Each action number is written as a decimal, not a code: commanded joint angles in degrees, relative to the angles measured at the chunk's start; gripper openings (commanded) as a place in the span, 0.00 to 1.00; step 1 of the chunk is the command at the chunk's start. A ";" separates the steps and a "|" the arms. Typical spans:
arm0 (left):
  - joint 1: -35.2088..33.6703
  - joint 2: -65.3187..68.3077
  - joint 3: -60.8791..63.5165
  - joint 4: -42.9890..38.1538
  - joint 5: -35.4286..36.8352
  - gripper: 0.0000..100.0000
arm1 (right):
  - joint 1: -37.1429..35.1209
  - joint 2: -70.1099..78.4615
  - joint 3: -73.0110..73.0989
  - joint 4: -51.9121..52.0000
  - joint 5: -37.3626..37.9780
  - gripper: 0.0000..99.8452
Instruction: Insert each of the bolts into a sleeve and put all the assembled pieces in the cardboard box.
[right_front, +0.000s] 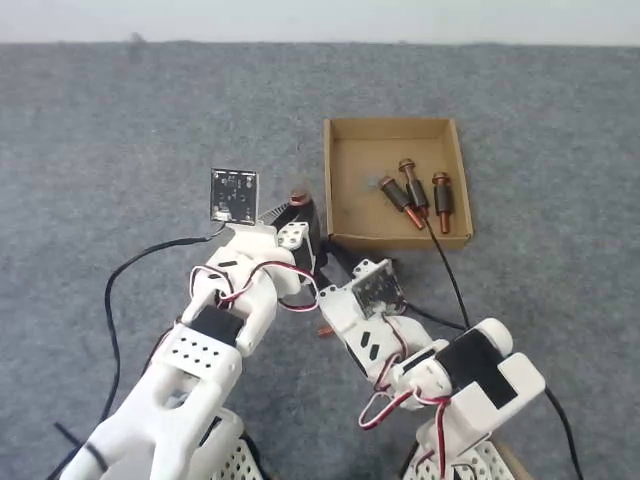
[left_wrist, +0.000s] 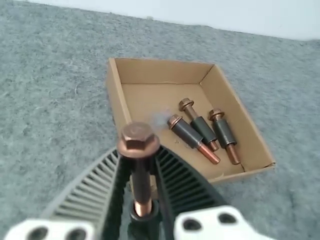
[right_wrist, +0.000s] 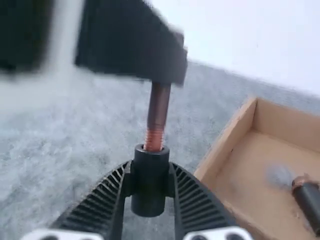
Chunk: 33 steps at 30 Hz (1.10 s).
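Note:
My left gripper (left_wrist: 140, 167) is shut on the shaft of a copper bolt (left_wrist: 138, 141), whose hex head points up. My right gripper (right_wrist: 150, 187) is shut on a black sleeve (right_wrist: 149, 176) held upright just below. The bolt's (right_wrist: 159, 107) threaded tip sits in the sleeve's mouth. From above, both grippers meet just left of the cardboard box (right_front: 327, 180), with the bolt head (right_front: 297, 197) at the left gripper (right_front: 300, 222). Three assembled pieces (right_front: 413, 190) lie in the box, also seen from the left wrist (left_wrist: 200, 131).
Grey carpet covers the table around the box (left_wrist: 116, 95). A black cable (right_front: 450, 275) runs from the box's near wall back to the right arm. The box's near corner (right_wrist: 227, 142) stands close beside the sleeve.

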 joint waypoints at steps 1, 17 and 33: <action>0.00 -2.11 -0.66 -1.14 0.09 0.01 | 1.98 -2.42 0.70 -5.85 1.41 0.01; 2.46 -2.11 5.05 -1.58 -0.18 0.01 | 5.32 -2.33 -0.79 -6.37 0.97 0.01; 2.11 -2.64 6.11 -1.14 0.26 0.24 | 5.32 -2.07 -0.53 -6.11 0.97 0.01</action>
